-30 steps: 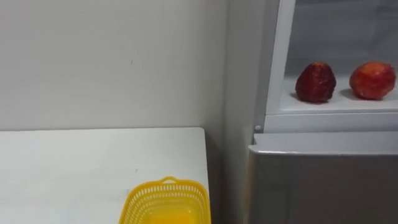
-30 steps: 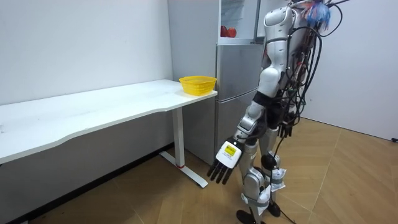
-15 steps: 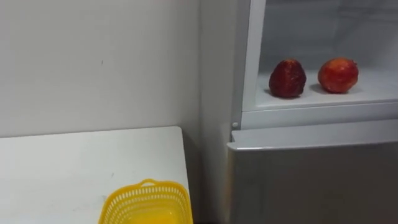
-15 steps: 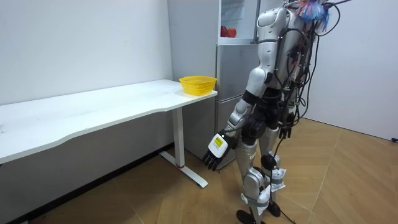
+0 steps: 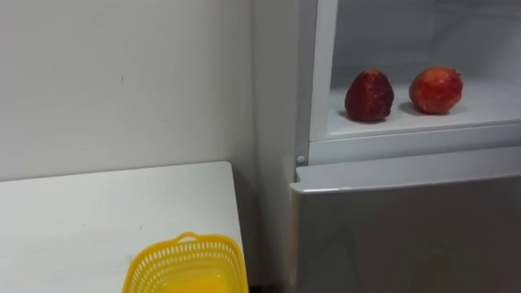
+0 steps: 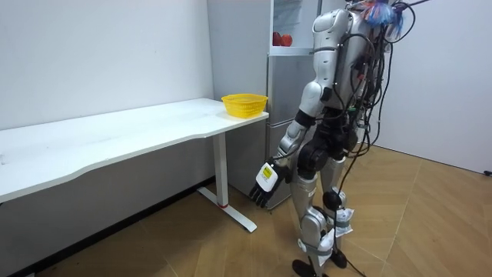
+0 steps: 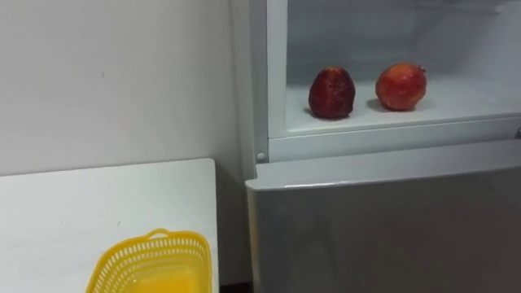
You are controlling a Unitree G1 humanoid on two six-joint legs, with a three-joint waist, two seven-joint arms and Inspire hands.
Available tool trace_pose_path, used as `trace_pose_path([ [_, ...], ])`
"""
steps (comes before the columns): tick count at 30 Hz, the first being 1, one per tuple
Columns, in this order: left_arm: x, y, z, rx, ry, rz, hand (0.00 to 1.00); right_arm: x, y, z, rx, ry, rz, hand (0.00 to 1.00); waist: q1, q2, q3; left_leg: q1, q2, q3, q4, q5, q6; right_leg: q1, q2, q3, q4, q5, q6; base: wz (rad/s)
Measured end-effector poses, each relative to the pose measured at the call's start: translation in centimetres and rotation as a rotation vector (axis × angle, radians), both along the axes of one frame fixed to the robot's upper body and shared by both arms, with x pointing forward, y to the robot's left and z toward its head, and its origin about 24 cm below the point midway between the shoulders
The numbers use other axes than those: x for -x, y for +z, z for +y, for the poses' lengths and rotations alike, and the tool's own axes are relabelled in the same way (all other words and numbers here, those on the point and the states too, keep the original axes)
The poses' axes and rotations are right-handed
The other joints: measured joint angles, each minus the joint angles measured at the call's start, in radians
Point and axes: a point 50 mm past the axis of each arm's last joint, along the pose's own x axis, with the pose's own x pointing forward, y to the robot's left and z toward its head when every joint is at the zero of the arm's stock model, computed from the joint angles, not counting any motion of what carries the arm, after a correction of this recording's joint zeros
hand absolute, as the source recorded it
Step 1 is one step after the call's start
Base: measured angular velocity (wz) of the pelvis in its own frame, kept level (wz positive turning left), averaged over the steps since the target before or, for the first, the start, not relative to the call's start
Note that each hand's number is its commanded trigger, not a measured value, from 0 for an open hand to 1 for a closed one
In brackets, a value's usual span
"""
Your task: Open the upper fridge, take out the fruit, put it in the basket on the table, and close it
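My left hand (image 6: 265, 183): it hangs low at my side, out in front of the fridge's lower half. The fingers are straight and loose, pointing at the floor, with nothing in them.

My stance: in the room view I stand upright on the wooden floor (image 6: 430, 223), just in front of the fridge (image 6: 288, 85) and turned toward it, with my head level with its upper compartment.

Fridge: the upper compartment stands open to my eyes and is white inside. The grey lower door (image 5: 407, 232) beneath it is closed.

Shelf (image 5: 488, 110): this is the white floor of the fridge's upper compartment, and both fruits rest on it.

Dark red fruit (image 5: 369, 96): it sits on the shelf toward the left side of the fridge's opening, close behind the front lip.

Orange-red fruit (image 5: 435, 89): it is on the same fridge shelf, to the right of the dark red fruit and a little further back. The two are near each other but not touching.

Table (image 5: 89, 220): white, it stands to the left of the fridge with its end close to the fridge's side and its long edge against the wall (image 5: 122, 81).

Basket (image 5: 184, 262): a yellow mesh basket that sits on the table at the end nearest the fridge, lower than the fridge's open compartment.
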Motion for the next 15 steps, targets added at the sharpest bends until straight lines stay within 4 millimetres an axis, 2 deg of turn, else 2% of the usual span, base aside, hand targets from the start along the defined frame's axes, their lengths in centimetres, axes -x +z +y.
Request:
trace_pose_path([
  [3,-0.3,0.0,0.0,-0.003,-0.017,-0.009,0.0,-2.0,1.1,0.4,0.008,0.023,-0.139,0.0,-0.007,0.006,0.0,-0.001,0.0,0.006,0.001,0.001,0.0,-0.005,0.0,0.007,0.0,0.001,-0.001,-0.1],
  [7,-1.2,0.3,-0.2,-0.001,-0.057,-0.056,0.0,-5.6,3.8,1.5,0.004,0.075,-0.38,0.0,-0.013,0.002,-0.0009,0.0,0.003,0.031,0.001,0.001,-0.001,-0.018,0.004,0.038,0.0,0.003,-0.001,-0.22],
  [8,-1.3,0.3,-0.3,-0.001,-0.061,-0.066,0.0,-6.0,4.1,1.6,0.004,0.081,-0.407,0.0,-0.016,-0.001,-0.0007,0.0,0.003,0.031,0.0,0.001,-0.001,-0.018,0.005,0.039,-0.002,0.005,-0.001,-0.11],
  [11,-2.4,0.5,-0.6,0.004,-0.099,-0.11,0.0,-7.6,6.7,2.0,0.015,0.093,-0.563,0.0,-0.016,-0.008,0.0038,0.0,0.004,0.044,-0.001,0.001,-0.001,-0.021,0.006,0.045,0.001,0.005,0.0,-0.07],
  [13,-2.9,0.6,-0.9,0.007,-0.122,-0.129,0.0,-9.5,9.7,2.6,0.033,0.109,-0.741,0.0,-0.018,-0.009,0.0046,0.002,0.008,0.059,-0.001,0.001,-0.001,-0.02,0.01,0.058,-0.004,0.009,-0.002,-0.17],
  [15,-3.0,0.6,-1.0,0.012,-0.127,-0.142,0.0,-10.6,11.9,2.8,0.055,0.114,-0.861,0.0,-0.02,-0.011,0.006,0.001,0.009,0.063,-0.001,0.001,-0.001,-0.02,0.012,0.059,-0.005,0.011,-0.003,-0.06],
])
